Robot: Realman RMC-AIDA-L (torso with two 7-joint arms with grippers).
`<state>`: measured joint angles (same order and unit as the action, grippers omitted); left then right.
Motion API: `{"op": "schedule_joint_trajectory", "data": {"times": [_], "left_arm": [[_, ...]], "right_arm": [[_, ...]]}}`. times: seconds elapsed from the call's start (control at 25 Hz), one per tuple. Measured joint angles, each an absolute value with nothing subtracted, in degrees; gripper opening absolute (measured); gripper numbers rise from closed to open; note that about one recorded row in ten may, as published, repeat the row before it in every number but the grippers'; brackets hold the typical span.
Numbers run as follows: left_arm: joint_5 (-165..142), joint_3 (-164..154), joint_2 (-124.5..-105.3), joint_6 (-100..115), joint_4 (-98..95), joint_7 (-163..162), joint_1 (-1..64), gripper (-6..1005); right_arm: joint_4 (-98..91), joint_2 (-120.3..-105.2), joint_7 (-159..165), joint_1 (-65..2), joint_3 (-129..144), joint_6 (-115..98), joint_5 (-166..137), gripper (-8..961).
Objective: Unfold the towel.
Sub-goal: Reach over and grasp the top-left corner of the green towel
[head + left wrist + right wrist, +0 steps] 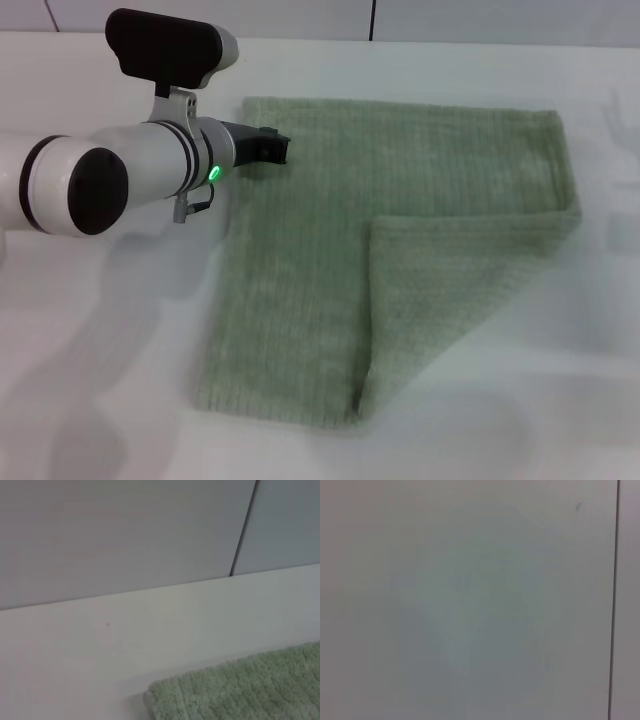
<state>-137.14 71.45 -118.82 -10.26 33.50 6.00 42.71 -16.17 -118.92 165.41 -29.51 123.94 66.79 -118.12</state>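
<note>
Reaching in from the left, the left arm holds its left gripper [275, 148] at the far-left corner of the towel [330, 270], right at the cloth's left edge. Its fingers are closed, but whether they are pinching the hem cannot be told: the head view shows only a dark tip over the corner, and the left wrist view shows only that corner of the towel [240, 690] lying on the table [125, 645] below a wall, with no fingers in sight.

The towel lies flat across the middle of the table [100, 400], spreading right from the gripper. Most of it is a single layer, but its near-right quarter is doubled: a flap [450, 300] is folded over there, with one edge running left to right across the cloth and another running near to far.

So the work left lies to the right and nearer than the left gripper, across the cloth from it. The right gripper is not seen in any view; its wrist camera shows only a blank pale surface. By side, the right arm is likely the better placed for that flap.
</note>
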Motion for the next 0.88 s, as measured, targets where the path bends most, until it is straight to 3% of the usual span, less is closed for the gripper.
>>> {"op": "schedule_joint_trajectory", "data": {"times": [0.88], "left_arm": [[-137.11, 71.24, -118.82, -9.49, 32.66, 6.01, 42.71, -2]], "right_arm": [[-16.18, -118.92, 164.74, -30.15, 123.96, 66.09, -118.12, 807]]}}
